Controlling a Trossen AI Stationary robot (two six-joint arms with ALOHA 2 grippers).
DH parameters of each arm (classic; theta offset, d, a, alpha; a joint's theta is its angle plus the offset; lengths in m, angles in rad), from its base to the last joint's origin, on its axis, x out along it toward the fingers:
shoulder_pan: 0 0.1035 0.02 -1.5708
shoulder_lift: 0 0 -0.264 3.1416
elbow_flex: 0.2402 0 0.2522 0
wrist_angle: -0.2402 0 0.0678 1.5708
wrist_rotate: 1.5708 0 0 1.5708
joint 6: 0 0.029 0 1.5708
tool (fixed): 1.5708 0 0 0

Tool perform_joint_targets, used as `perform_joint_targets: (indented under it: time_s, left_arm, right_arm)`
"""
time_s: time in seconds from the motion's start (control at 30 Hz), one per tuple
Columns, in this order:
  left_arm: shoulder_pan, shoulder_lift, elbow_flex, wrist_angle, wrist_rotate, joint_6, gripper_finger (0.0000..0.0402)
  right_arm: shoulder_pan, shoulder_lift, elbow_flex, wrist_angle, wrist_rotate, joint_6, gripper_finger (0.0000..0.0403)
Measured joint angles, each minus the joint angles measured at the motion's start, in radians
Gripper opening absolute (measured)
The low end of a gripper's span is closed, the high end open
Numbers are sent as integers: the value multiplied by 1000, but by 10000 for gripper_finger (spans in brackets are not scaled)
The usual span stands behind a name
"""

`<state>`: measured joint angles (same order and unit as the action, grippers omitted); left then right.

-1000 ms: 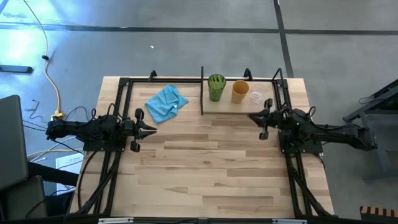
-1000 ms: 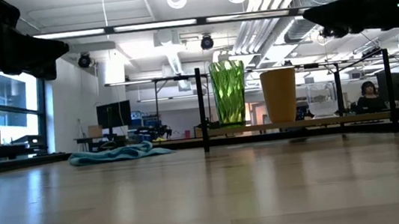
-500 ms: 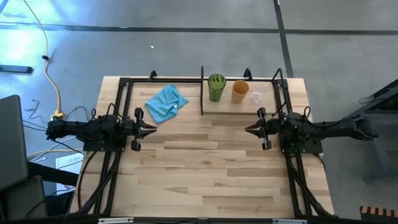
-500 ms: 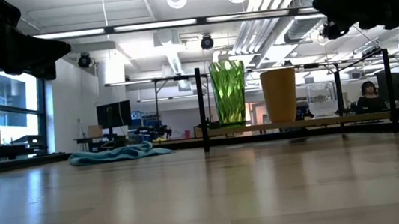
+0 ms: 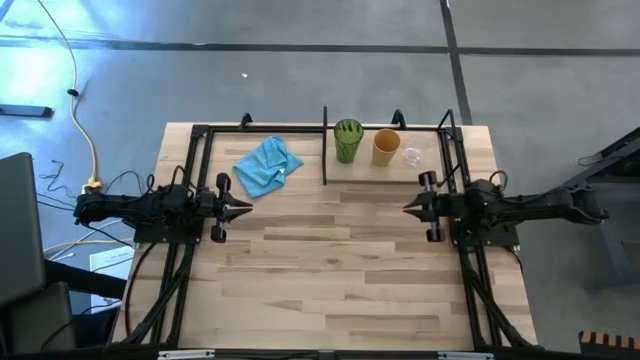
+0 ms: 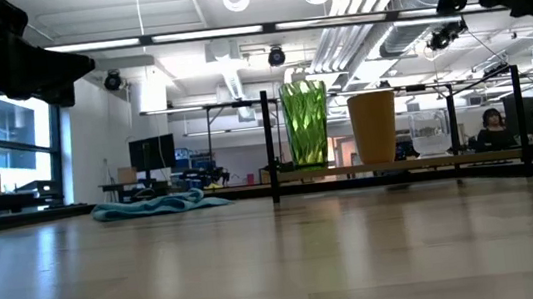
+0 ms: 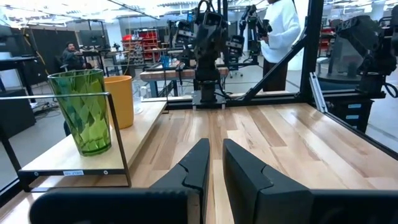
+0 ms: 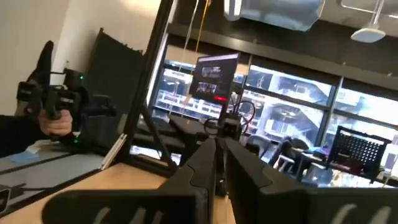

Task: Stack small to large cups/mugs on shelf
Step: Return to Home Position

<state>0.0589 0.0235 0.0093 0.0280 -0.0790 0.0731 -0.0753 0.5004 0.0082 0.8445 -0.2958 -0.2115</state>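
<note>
In the high view, the lower half of the frame is bare butcher-block tabletop (image 5: 330, 290). Above it, at mid-height in the frame, the two arms face each other across the wood. The left gripper (image 5: 247, 208) is left of centre, raised over the table. Its fingers (image 7: 198, 163) are drawn together to a point with nothing between them, and its wrist view shows them side by side with only a sliver of gap. The right gripper (image 5: 407, 208) is right of centre at about the same height in the frame. It is likewise closed to a point and empty, and in its own wrist view the fingers meet at the tips. Neither gripper touches a cup.

Farther back, in the upper middle of the frame, a crumpled blue cloth (image 5: 268, 166) lies on the table left of the upright black divider (image 5: 325, 150). Right of the divider is the shelf (image 5: 368, 172), a light wooden board in a thin black frame. Three cups stand upright on it in a row, apart from one another. The green ribbed tumbler (image 5: 348, 140) is nearest the divider, the orange cup (image 5: 386, 147) is in the middle, and the small clear glass (image 5: 413, 156) is at the right end. The low view shows the same row, tallest on the left and shortest on the right, with the arms dark in the upper corners. Beyond the table, a seated person (image 6: 493, 127) shows near the right edge.
</note>
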Motion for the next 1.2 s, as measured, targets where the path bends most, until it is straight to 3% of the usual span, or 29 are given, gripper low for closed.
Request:
perform_joint_targets:
  time_s: [1.0, 1.2]
  left_arm:
    - [0, 0, 0, -2, 10, -5, 35]
    - [0, 0, 0, -2, 10, -6, 35]
  right_arm:
    - [0, -377, 0, 6, 66, -50, 23]
    - [0, -455, 0, -12, 191, -29, 23]
